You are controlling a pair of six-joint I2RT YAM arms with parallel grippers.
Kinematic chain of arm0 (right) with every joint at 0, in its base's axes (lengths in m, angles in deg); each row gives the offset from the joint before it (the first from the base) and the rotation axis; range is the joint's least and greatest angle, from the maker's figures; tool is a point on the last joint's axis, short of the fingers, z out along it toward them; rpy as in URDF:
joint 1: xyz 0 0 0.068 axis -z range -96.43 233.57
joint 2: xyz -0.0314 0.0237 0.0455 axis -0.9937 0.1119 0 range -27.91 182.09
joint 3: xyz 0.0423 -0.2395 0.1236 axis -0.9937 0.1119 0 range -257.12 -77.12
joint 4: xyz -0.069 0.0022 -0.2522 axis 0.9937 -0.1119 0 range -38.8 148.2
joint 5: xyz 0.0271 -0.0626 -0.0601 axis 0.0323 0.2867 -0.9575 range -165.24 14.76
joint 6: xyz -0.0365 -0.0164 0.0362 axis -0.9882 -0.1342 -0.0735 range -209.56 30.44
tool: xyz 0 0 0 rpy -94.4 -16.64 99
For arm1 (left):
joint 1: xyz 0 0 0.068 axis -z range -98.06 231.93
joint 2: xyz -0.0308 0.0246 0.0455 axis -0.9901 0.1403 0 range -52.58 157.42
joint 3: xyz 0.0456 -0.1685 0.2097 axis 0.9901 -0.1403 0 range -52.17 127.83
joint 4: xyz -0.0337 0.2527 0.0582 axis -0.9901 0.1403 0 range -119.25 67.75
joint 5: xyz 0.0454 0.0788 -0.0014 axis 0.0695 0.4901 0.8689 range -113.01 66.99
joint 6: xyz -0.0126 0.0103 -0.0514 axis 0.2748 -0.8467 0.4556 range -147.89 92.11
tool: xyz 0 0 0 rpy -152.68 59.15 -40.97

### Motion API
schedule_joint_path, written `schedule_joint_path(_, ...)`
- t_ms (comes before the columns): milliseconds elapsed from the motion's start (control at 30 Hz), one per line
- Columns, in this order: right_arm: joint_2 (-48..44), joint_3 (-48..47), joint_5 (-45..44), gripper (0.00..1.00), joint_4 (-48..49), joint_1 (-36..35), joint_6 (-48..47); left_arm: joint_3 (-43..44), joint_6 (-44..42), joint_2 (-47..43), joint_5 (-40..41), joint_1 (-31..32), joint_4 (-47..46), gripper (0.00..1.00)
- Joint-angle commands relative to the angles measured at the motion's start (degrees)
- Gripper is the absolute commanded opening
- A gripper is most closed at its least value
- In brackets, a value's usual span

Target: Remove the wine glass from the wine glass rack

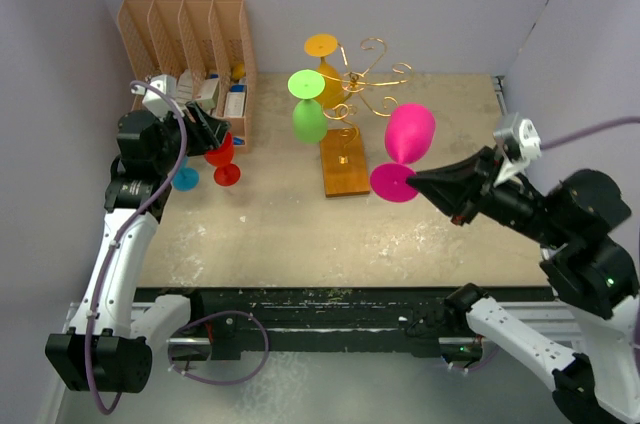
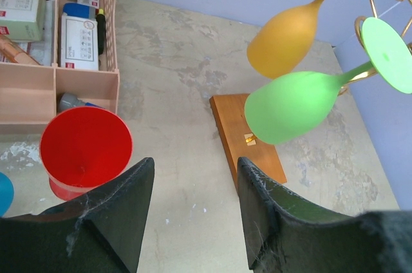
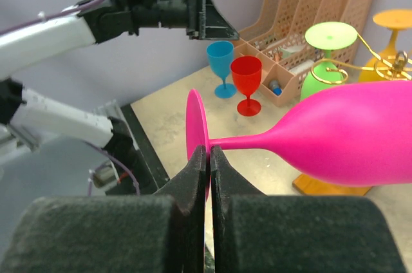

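Note:
My right gripper point(image 1: 414, 180) point(image 3: 209, 149) is shut on the round foot of a pink wine glass point(image 1: 410, 134) point(image 3: 360, 138). The glass is in the air, lying nearly sideways, its bowl close to the right scroll arms of the gold wine glass rack point(image 1: 370, 79). I cannot tell whether it touches the wire. A green glass point(image 1: 308, 119) point(image 2: 290, 105) and an orange glass point(image 1: 326, 69) point(image 2: 283, 38) hang upside down on the rack. At the left, my left gripper point(image 1: 208, 127) point(image 2: 196, 163) is open and holds nothing, just above a red glass point(image 1: 222, 159) point(image 2: 85, 147).
The rack's wooden base point(image 1: 344, 162) lies mid-table. A peach slotted file organizer point(image 1: 190, 44) with small boxes stands at the back left. A blue glass point(image 1: 184, 180) stands upright beside the red one. Walls close in on the left, the back and the right.

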Motion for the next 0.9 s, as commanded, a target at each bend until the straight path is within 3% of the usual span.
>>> schedule_joint_path(0,-1.21,-1.12,-12.61,0.0,-4.46,-7.89,-12.26,-1.21,0.39,-3.63,-3.93,0.37,0.81,0.58)
schedule_joint_path(200,2.38,-3.6,-27.2,0.0,-3.33,-19.05,-17.31,1.16,-1.27,-9.7,-5.23,0.42,9.13,0.58)
schedule_joint_path(400,12.97,-12.95,-37.3,0.0,-2.5,-30.29,-23.06,0.93,-0.75,-15.08,-4.84,0.37,15.21,0.59)
schedule_joint_path(567,19.75,-15.84,-57.23,0.0,1.17,-45.4,-34.15,2.06,-0.25,-17.07,-4.67,0.37,20.08,0.59)
schedule_joint_path(733,23.12,-1.23,-82.46,0.0,19.58,-60.26,-59.38,6.12,-0.07,-16.44,-2.96,0.37,26.02,0.6)
schedule_joint_path(867,21.33,16.18,-88.26,0.0,42.66,-63.79,-80.74,9.33,0.15,-16.08,-1.47,0.37,29.65,0.61)
